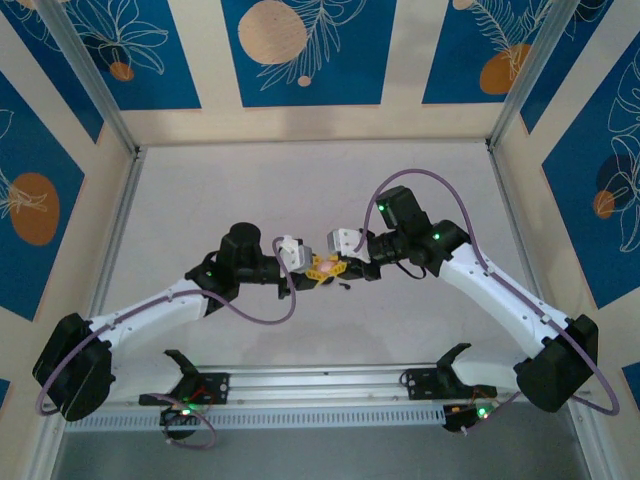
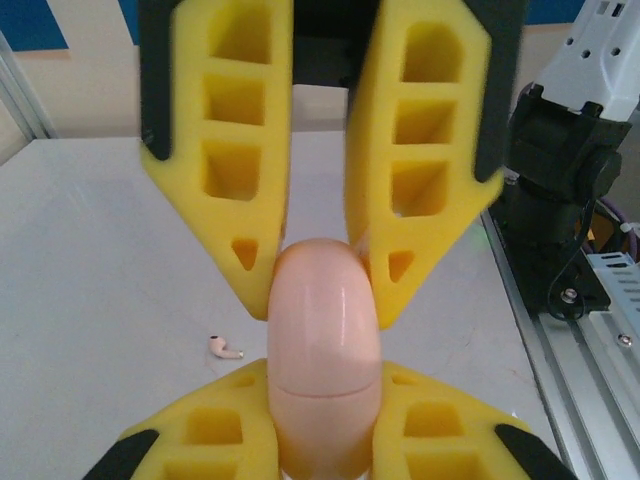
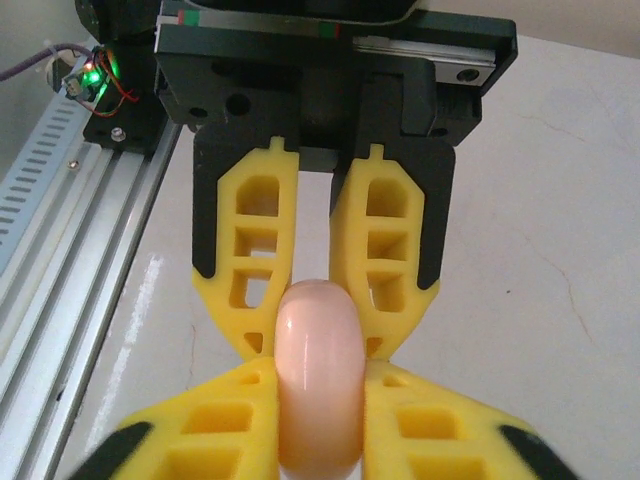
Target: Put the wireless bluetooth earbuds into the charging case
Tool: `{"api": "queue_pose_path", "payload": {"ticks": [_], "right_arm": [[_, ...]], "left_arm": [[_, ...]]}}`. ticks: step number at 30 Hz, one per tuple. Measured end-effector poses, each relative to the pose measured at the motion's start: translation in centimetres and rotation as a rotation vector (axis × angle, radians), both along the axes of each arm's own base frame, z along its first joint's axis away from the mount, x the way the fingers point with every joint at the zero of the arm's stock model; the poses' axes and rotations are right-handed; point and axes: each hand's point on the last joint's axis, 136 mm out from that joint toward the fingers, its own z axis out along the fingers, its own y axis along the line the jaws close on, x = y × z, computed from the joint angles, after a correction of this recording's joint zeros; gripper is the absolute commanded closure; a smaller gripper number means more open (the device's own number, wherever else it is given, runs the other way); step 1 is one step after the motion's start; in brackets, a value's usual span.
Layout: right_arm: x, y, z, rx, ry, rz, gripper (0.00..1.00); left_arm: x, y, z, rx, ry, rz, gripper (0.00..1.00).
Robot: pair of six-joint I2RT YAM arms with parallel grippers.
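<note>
While the left claw [image 3: 320, 350] is pressed together on the pale pink, egg-shaped glossy plastic charging case [image 2: 325, 345], the right claw [image 2: 323, 312] meets it head-on from the opposite side, so the case sits between the two sets of yellow, hollow-celled foam fingers. In the left wrist view the left claw's own fingers [image 2: 215, 420] flank the lower half of the case and touch it on both sides. The right claw's fingertips [image 2: 255, 285] lie against the rounded upper end, one on each side, pinching it; they look slightly blurred. A thin seam runs across the case between the left claw's fingertips, and the lid is closed.

One small pale pink earbud [image 2: 227, 347], a bud with a short stem, lies on the white tabletop [image 2: 100, 250], below and to the left of the left claw, apart from its fingers and from the case.
</note>
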Motion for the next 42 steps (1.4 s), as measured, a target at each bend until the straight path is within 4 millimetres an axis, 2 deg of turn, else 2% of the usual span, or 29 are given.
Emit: {"api": "queue_pose_path", "payload": {"ticks": [3,15,23,29,33,38,41,42], "right_arm": [[0.2,0.0,0.0,0.000,-0.003,-0.008,0.65],[1.4,-0.4,0.5,0.029,0.005,-0.055,0.64],[3.4,-1.2,1.0,0.058,0.000,-0.127,0.64],[3.6,-1.4,1.2,0.075,0.024,-0.145,0.64],[4.2,-2.0,1.7,0.109,0.062,-0.187,0.63],[5.7,-3.6,2.5,0.152,0.176,-0.339,0.63],[7.0,-5.0,1.8,0.146,0.294,-0.483,0.62],[7.4,-5.4,1.3,0.137,0.343,-0.532,0.57]], "left_arm": [[0.0,0.0,0.0,0.000,0.000,-0.001,0.87],[0.4,0.1,-0.1,0.006,-0.005,0.024,0.89],[0.3,0.2,-0.2,0.006,-0.003,0.020,0.89],[0.3,0.2,-0.4,0.010,-0.004,0.022,0.89],[0.6,0.5,-1.5,0.016,-0.009,0.048,0.89],[1.4,1.4,-3.8,0.018,-0.020,0.133,0.90],[2.0,1.6,-5.1,0.020,-0.012,0.178,0.90],[2.3,1.7,-5.6,0.020,-0.009,0.195,0.90]]}}
